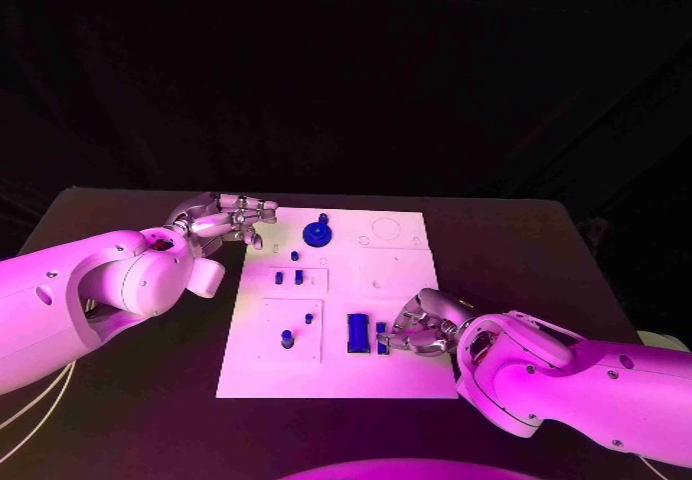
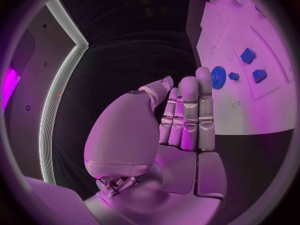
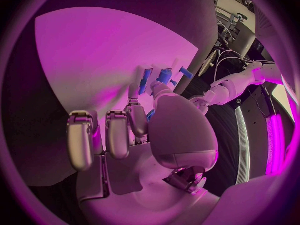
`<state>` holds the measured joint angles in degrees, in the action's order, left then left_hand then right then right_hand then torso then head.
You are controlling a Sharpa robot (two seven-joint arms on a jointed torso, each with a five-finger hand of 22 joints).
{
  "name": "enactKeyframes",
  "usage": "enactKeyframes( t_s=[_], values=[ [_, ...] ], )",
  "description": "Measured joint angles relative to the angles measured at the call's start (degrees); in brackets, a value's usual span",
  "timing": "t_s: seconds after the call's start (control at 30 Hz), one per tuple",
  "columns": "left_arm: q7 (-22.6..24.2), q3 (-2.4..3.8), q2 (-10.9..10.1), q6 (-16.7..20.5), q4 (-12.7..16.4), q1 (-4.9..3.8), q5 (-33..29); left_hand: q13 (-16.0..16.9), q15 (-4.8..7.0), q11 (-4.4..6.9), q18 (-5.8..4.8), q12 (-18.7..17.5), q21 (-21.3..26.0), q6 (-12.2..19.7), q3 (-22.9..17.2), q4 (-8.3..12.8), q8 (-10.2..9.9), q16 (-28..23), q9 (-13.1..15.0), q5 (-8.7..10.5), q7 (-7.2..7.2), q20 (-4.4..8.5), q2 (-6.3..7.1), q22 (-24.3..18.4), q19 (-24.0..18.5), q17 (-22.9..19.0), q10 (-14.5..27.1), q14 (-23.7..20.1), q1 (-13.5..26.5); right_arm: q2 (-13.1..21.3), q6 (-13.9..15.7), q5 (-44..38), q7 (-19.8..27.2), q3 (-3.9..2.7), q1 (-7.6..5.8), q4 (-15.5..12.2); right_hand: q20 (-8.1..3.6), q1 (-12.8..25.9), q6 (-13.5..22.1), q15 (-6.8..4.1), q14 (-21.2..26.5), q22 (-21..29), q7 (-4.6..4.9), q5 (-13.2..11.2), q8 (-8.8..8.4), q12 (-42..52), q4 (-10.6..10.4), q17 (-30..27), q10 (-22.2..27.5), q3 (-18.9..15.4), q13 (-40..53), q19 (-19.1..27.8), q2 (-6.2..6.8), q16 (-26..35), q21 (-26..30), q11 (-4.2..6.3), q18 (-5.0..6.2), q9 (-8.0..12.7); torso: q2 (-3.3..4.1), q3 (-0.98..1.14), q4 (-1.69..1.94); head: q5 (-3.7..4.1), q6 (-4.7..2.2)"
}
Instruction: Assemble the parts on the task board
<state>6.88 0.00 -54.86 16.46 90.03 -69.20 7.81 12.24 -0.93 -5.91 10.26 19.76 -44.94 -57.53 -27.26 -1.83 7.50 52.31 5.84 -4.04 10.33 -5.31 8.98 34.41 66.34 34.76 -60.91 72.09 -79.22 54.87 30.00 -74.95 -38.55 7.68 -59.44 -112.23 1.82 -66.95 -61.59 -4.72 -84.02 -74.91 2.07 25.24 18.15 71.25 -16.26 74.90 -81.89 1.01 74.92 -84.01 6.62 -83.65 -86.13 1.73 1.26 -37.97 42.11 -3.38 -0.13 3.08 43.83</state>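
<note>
The white task board point(image 1: 335, 372) lies in the middle of the black table. A blue gear point(image 1: 316, 236) stands near its far edge and also appears in the left wrist view as the gear point(image 2: 217, 77). Small blue parts point(image 1: 289, 279) sit in its middle. A long blue block point(image 1: 358, 332) stands near the front. My right hand point(image 1: 421, 330) hovers over the board's right side, shut and holding nothing; in the right wrist view the blue parts lie beyond its thumb and fingers. My left hand point(image 1: 225, 222) hovers at the board's far left corner, fingers point(image 2: 189, 115) straight, holding nothing.
Two more small blue parts point(image 1: 297, 330) sit in a recessed panel on the board's front left. The outlines of round sockets point(image 1: 384, 230) mark its far right corner. Black table point(image 1: 130, 400) surrounds the board on all sides.
</note>
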Motion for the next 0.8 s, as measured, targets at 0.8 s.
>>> enactKeyframes(
  t_s=[0.8],
  values=[
    [5.66,-1.01,5.05,0.07,-6.35,2.15,-4.73,-2.57,-3.17,-0.96,-0.02,-2.52,16.6,1.12,5.2,-2.65,0.63,-23.55,-0.42,0.0,-0.06,-4.02,-0.23,-9.6,-11.78,-12.08,1.13,-14.14,2.34,-0.84,-1.56,36.97,40.83,-0.04,-7.29,17.89,5.01,-17.71,5.01,5.66,14.74,15.14,5.33,-14.99,-11.46,-49.77,3.31,-41.85,23.49,-0.73,-37.64,24.17,-5.07,54.97,68.63,-5.86,8.93,10.31,-3.36,0.35,0.07,-0.75,-2.87]
  ],
)
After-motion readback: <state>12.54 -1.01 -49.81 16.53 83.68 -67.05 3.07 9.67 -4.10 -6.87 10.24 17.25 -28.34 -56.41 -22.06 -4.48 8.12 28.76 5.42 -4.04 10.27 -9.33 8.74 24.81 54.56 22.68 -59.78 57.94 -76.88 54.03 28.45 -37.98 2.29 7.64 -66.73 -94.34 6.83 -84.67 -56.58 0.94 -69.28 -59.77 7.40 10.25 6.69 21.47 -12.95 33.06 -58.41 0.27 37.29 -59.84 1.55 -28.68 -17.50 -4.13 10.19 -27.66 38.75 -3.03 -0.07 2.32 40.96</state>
